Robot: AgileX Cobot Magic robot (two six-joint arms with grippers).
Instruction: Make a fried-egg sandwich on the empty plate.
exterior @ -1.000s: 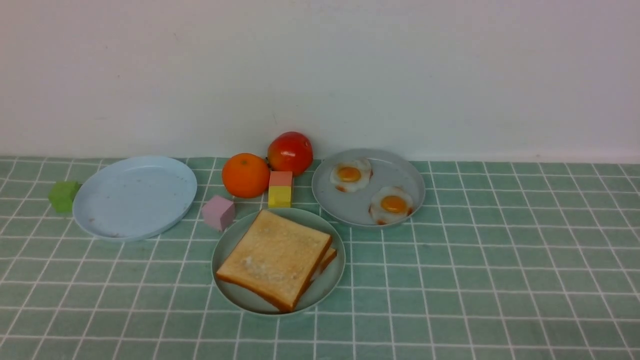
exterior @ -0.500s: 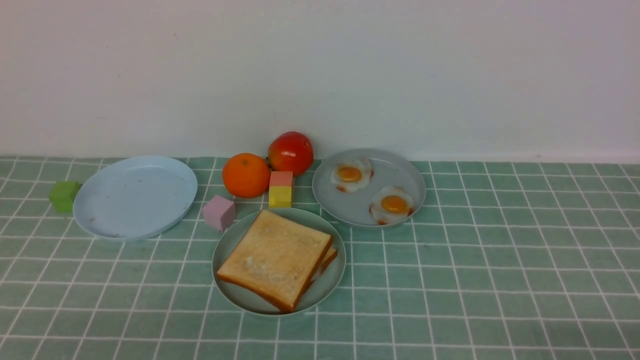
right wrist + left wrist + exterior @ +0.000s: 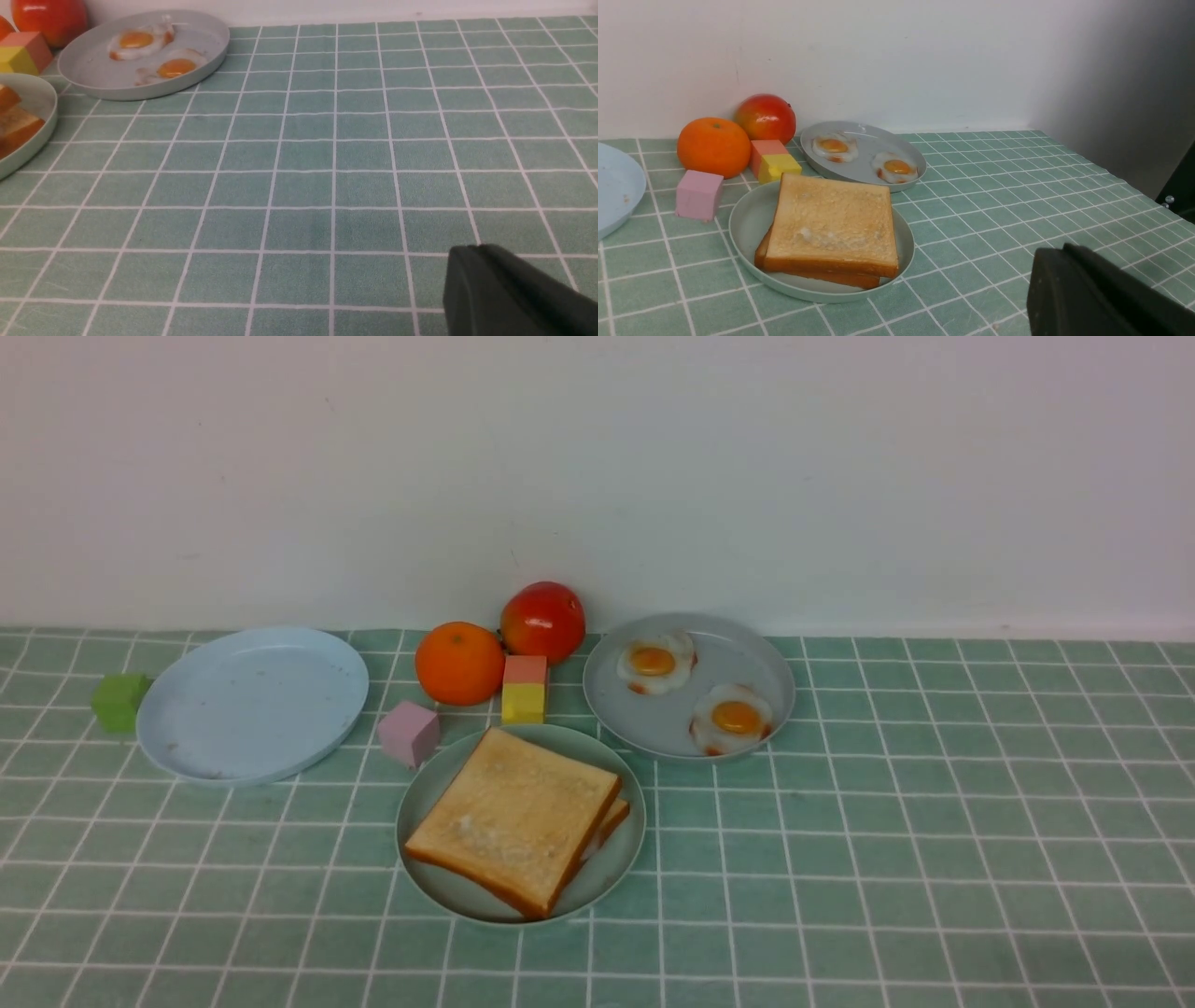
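Two golden-brown toast slices (image 3: pixel 513 817) lie stacked on the pale mint-green plate (image 3: pixel 431 784) at the table's middle front. The lower slice (image 3: pixel 616 814) pokes out on the right, and I cannot tell what lies between them. Two fried eggs (image 3: pixel 655 662) (image 3: pixel 733 717) lie on the grey plate (image 3: pixel 738 653) behind it. The stack (image 3: pixel 831 219) also shows in the left wrist view. Neither gripper is in the front view. My left gripper (image 3: pixel 1064 249) hangs shut and empty on the near side of the toast plate. My right gripper (image 3: pixel 472 249) hangs shut and empty over bare cloth.
A light-blue plate (image 3: pixel 252 705) with nothing on it sits at the back left, a green block (image 3: pixel 119 702) beside it. An orange (image 3: pixel 458 663), a red fruit (image 3: pixel 541 621), a pink block (image 3: pixel 408 732) and a salmon block behind a yellow one (image 3: pixel 523 702) crowd behind the toast plate. A white wall stands behind.
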